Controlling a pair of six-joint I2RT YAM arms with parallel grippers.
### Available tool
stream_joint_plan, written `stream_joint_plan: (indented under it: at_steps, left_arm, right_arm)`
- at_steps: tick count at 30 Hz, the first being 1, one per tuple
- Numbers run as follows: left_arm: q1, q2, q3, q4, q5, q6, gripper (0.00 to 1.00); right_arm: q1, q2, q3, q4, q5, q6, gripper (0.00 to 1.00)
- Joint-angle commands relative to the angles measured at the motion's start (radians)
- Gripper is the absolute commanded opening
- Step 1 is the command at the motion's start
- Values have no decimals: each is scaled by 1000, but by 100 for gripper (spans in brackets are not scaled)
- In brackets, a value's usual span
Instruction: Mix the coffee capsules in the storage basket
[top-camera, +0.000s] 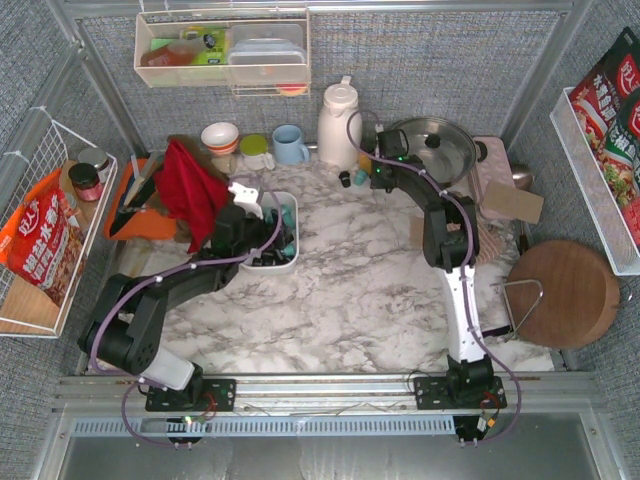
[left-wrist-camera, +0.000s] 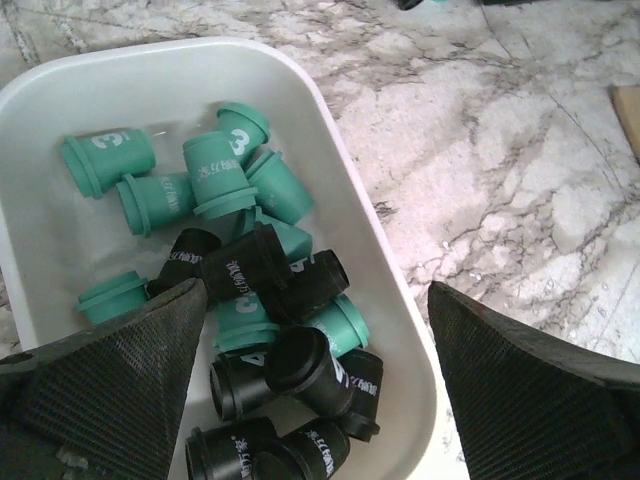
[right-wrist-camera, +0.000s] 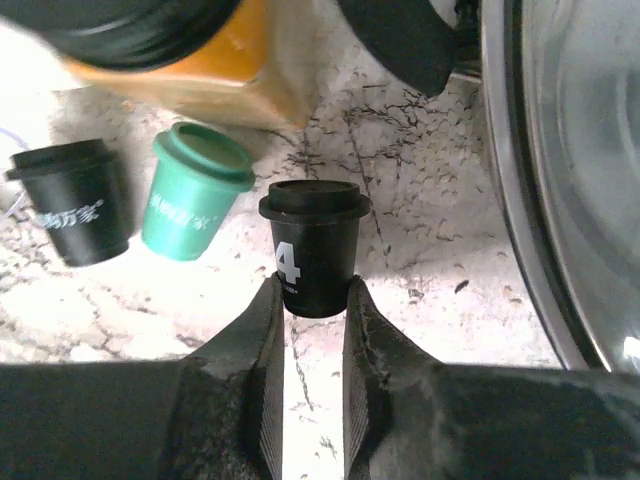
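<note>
- The marble table (top-camera: 340, 310) carries the whole job. The arms are bolted at its near edge, so each one can work its own half.
- The left arm (top-camera: 150, 300) bends in over the storage basket (top-camera: 293, 258), which sits left of the table's centre. The right arm (top-camera: 450, 235) stretches to the back, beside the steel pan (top-camera: 435, 150), because a few capsules lie out there, well apart from the basket.
- In the left wrist view the basket holds the pile of coffee capsules. The teal ones (left-wrist-camera: 215, 170) gather at the far end and the black ones (left-wrist-camera: 245, 272) at the near end, with a few overlapping in the middle. By my reading the sorting is only partly done.
- The left gripper (left-wrist-camera: 315, 300) hangs over the basket with its jaws spread wide and nothing between them. One finger is above the pile and the other is past the basket's wall, above the marble. That wide stance probably suits raking through the pods or dropping onto one.
- The right gripper (right-wrist-camera: 312, 300) is closed on the narrow base of the black capsule marked 4 (right-wrist-camera: 312, 245), one finger pressed to each side. Gripping low leaves the flanged rim free above the fingers, likely to keep the pod from slipping. I cannot tell whether it has left the table.
- To its left a loose teal capsule (right-wrist-camera: 190, 205) and a loose black capsule (right-wrist-camera: 75, 205) stand just beside each other, presumably waiting for their trip to the basket.
</note>
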Motion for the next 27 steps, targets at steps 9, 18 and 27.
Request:
stream_joint_plan:
  at_steps: [9, 18, 27]
  left_arm:
    - [-10, -56, -80, 207, 129, 109, 99]
    - [-102, -1, -240, 724, 339, 536, 99]
    - [-178, 167, -309, 1171, 488, 661, 99]
  right_arm:
    - [76, -377, -444, 345, -42, -64, 11]
    - [214, -867, -1002, 485, -213, 54, 11]
    - [323, -1174, -1260, 493, -429, 113, 12]
